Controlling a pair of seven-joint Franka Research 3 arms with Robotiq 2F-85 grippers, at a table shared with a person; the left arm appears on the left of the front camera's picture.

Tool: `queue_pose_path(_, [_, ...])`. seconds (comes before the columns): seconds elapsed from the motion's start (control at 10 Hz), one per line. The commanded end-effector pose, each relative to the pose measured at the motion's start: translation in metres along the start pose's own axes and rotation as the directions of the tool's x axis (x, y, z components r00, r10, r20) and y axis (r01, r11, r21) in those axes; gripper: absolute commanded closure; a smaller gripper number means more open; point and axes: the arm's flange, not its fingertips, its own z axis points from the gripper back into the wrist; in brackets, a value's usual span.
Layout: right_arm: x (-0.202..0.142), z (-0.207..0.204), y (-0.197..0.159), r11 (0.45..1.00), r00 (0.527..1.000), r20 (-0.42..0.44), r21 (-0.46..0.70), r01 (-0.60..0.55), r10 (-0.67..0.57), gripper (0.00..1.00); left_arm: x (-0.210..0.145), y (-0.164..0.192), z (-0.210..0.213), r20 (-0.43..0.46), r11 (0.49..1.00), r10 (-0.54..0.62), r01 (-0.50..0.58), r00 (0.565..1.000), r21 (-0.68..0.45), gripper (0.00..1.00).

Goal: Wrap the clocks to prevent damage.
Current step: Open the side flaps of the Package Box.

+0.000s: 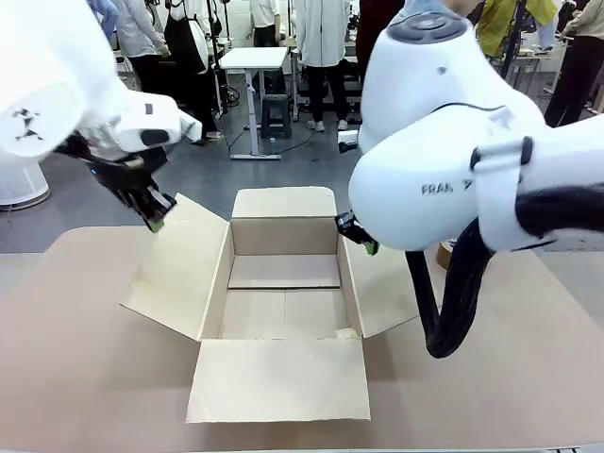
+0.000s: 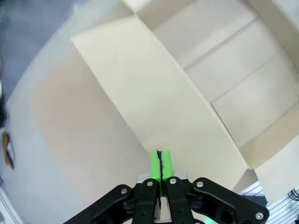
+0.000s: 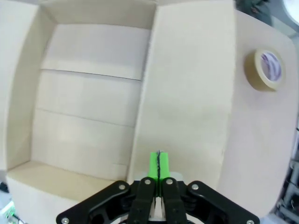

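Note:
The clocks are out of view. An open cardboard box [image 1: 283, 302] sits mid-table with all its flaps spread out and a bare floor inside. My left gripper [image 1: 155, 223] hangs shut above the box's left flap [image 2: 154, 102], green pads [image 2: 161, 164] pressed together with nothing between them. My right gripper [image 1: 366, 246] is shut too, hovering over the right flap [image 3: 191, 93] close to the box's right wall, its pads [image 3: 159, 164] closed on nothing.
A brown tape roll [image 3: 266, 69] lies on the table beyond the right flap, also seen at the tape roll [image 1: 444, 253] behind my right arm. People stand far back by other tables. A small orange-brown object [image 2: 7, 149] lies at the table's edge.

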Motion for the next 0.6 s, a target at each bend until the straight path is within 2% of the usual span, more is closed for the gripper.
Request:
queue_pose_path(0.0, [0.012,-0.014,0.026,0.986,0.997,-0.053,-0.161,0.043,-0.052,0.99,0.018,-0.013,-0.014,-0.063,0.995,0.1,-0.099,0.993,0.024,0.99])
queue_pose_path(0.2, [0.015,-0.03,0.022,0.97,0.994,-0.059,-0.232,0.077,-0.093,0.99,0.025,-0.01,-0.042,-0.116,0.983,0.181,-0.177,0.977,0.048,0.99])
queue_pose_path(0.5, [0.021,-0.049,0.006,0.969,0.986,-0.078,-0.212,0.127,-0.146,0.99,0.033,0.015,-0.076,-0.086,0.95,0.298,-0.287,0.951,0.121,0.99])
